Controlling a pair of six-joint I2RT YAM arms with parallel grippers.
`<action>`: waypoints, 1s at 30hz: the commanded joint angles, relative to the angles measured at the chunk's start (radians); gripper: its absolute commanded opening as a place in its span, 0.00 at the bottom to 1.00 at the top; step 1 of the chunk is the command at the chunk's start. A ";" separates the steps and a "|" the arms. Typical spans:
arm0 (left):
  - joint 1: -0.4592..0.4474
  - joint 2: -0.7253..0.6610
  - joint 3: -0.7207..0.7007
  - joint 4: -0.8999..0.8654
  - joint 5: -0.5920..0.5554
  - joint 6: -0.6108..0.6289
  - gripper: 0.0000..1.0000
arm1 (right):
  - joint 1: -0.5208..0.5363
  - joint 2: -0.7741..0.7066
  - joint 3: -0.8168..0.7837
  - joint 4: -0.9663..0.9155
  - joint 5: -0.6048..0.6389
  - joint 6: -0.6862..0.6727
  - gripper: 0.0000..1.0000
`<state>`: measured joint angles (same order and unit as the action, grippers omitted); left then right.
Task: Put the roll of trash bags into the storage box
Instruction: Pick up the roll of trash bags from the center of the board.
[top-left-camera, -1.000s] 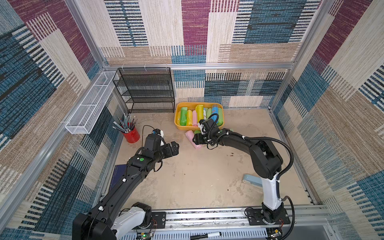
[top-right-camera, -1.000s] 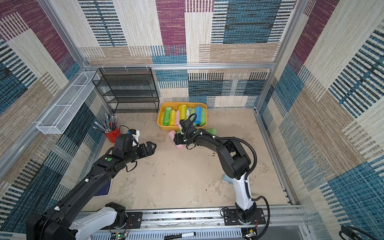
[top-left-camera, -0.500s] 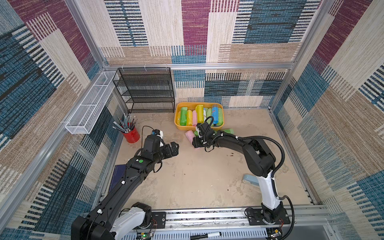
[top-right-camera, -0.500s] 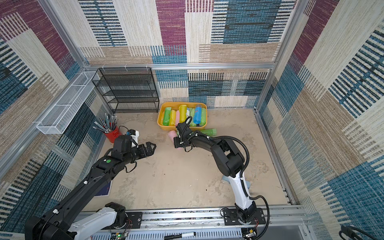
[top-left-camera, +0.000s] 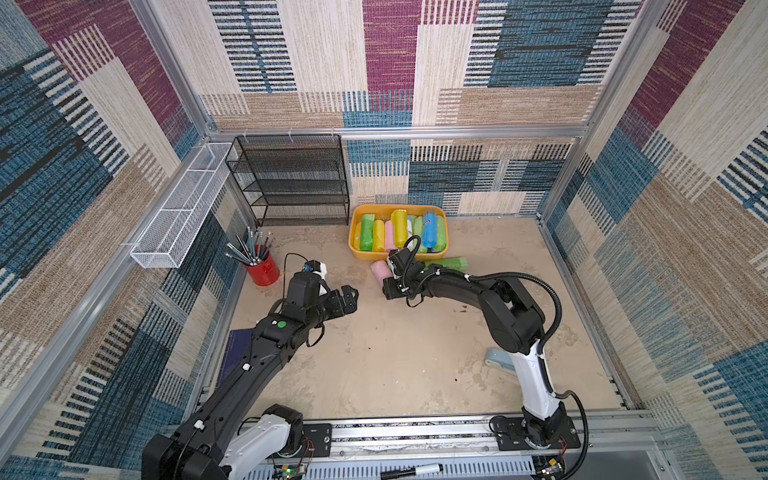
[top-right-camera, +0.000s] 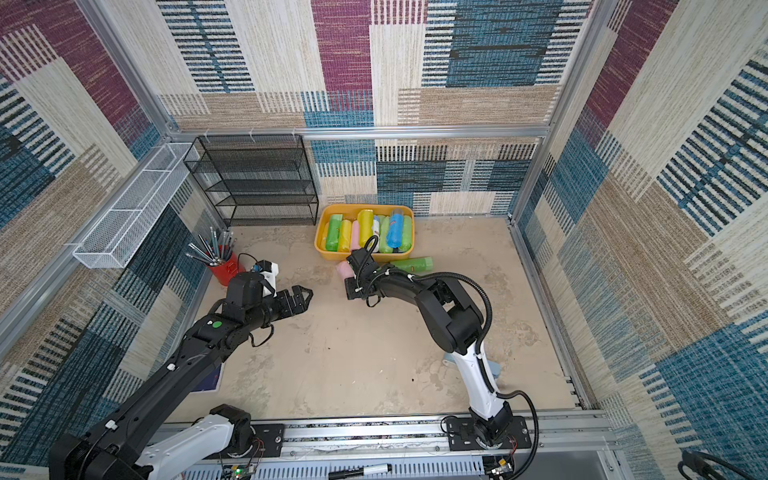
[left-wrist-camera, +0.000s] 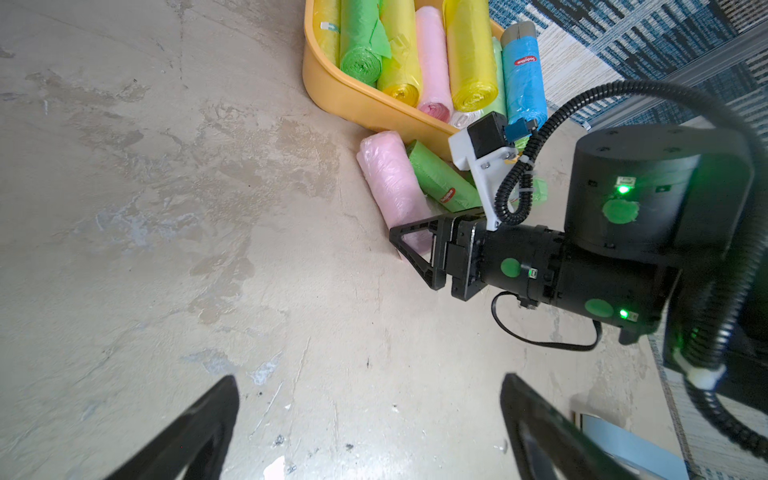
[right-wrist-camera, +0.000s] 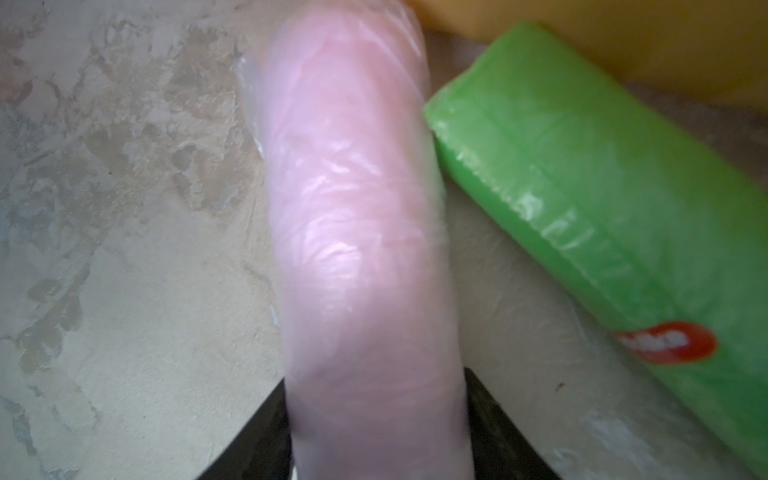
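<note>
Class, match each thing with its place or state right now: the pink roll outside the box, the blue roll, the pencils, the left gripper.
Things:
1. pink roll outside the box
2. blue roll
3. pencils
4. left gripper

Places or states:
A. in the red cup
B. open, holding nothing
C. in the storage box
D. between the fingers of the right gripper

Pairs: 1-D, 2-C, 3-A, 4-B
</note>
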<state>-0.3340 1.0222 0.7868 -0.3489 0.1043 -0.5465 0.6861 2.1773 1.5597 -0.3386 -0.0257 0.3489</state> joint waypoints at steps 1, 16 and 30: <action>0.002 -0.004 -0.007 0.012 -0.007 0.004 0.98 | 0.004 -0.002 0.001 0.010 0.003 -0.007 0.52; 0.006 -0.070 -0.039 -0.027 -0.077 0.020 0.98 | 0.007 -0.136 -0.143 0.118 -0.093 0.089 0.34; 0.011 -0.116 -0.066 -0.027 -0.118 0.023 0.98 | 0.007 -0.317 -0.349 0.265 -0.127 0.215 0.24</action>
<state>-0.3248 0.9123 0.7223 -0.3729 0.0032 -0.5461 0.6933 1.8954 1.2346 -0.1440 -0.1387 0.5205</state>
